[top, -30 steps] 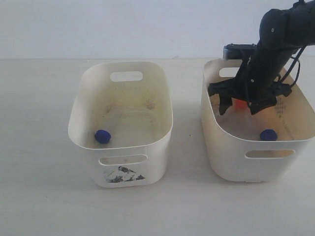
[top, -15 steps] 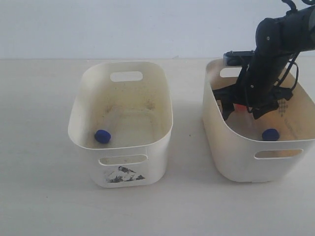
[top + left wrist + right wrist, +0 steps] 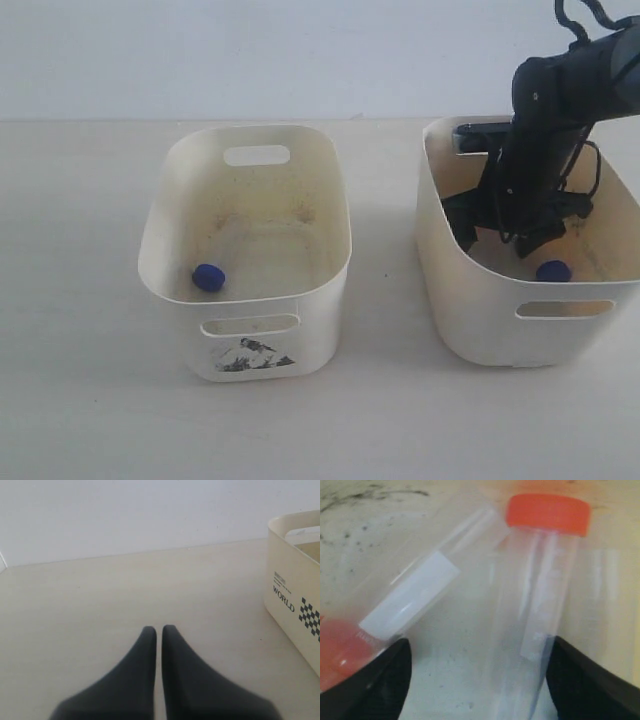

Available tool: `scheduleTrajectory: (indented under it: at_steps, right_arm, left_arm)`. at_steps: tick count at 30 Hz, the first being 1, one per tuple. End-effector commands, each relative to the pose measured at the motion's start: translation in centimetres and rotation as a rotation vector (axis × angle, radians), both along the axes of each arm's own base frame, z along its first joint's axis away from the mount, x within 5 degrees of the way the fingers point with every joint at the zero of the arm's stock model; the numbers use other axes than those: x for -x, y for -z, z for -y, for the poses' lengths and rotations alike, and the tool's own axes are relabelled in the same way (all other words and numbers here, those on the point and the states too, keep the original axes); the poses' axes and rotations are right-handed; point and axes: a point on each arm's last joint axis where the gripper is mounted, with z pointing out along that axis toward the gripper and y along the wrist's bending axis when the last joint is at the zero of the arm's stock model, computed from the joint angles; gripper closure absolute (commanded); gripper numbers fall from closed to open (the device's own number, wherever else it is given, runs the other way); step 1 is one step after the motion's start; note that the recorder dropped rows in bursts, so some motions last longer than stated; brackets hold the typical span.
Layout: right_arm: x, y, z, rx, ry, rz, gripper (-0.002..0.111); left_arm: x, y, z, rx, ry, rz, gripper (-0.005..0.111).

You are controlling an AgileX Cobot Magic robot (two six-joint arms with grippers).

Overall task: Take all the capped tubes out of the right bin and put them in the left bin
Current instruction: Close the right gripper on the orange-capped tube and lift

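The exterior camera stood high and tilted down across the table [image 3: 80, 400] toward the back wall [image 3: 300, 50], far enough off to take in the left bin [image 3: 165, 215] and the right bin [image 3: 460, 310] together. The left wrist camera sat low over that same table, looking past the left gripper [image 3: 159, 630] to that wall, with a WORLD-printed tub [image 3: 290, 570] clipped at its edge. The right wrist camera was down inside the right bin, pressed close on an orange-capped tube [image 3: 540, 605].
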Motion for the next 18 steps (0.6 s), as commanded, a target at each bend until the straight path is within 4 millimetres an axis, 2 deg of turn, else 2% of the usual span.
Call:
scheduleTrajectory:
  at_steps: [1, 3, 4, 6, 8, 11, 16, 18]
  right_arm:
    - [-0.1, 0.5, 0.1, -0.001, 0.005, -0.009, 0.051]
    - [-0.1, 0.5, 0.1, -0.002, 0.006, -0.009, 0.065]
    - [-0.1, 0.4, 0.0, -0.005, 0.01, -0.007, 0.086]
    - [-0.1, 0.1, 0.0, -0.006, 0.01, 0.0, 0.107]
    - [-0.1, -0.3, 0.0, -0.008, 0.01, 0.01, 0.108]
    - [0.1, -2.1, 0.1, -0.013, 0.008, 0.041, 0.108]
    - [1.3, -8.3, 0.2, -0.024, -0.022, 0.175, 0.108]
    - [2.3, -11.6, 0.4, -0.03, -0.035, 0.252, 0.108]
  left_arm:
    - [0.0, -0.3, 0.0, 0.018, -0.001, 0.02, 0.102]
    - [0.0, -0.3, 0.0, 0.018, -0.001, 0.02, 0.102]
    - [0.0, -0.3, 0.0, 0.018, -0.001, 0.02, 0.102]
    - [0.0, -0.3, 0.0, 0.018, -0.001, 0.02, 0.102]
    - [0.0, -0.3, 0.0, 0.018, -0.001, 0.02, 0.102]
    - [0.0, -0.3, 0.0, 0.018, -0.001, 0.02, 0.102]
    - [0.0, -0.3, 0.0, 0.018, -0.001, 0.02, 0.102]
    - [0.0, -0.3, 0.0, 0.018, -0.001, 0.02, 0.102]
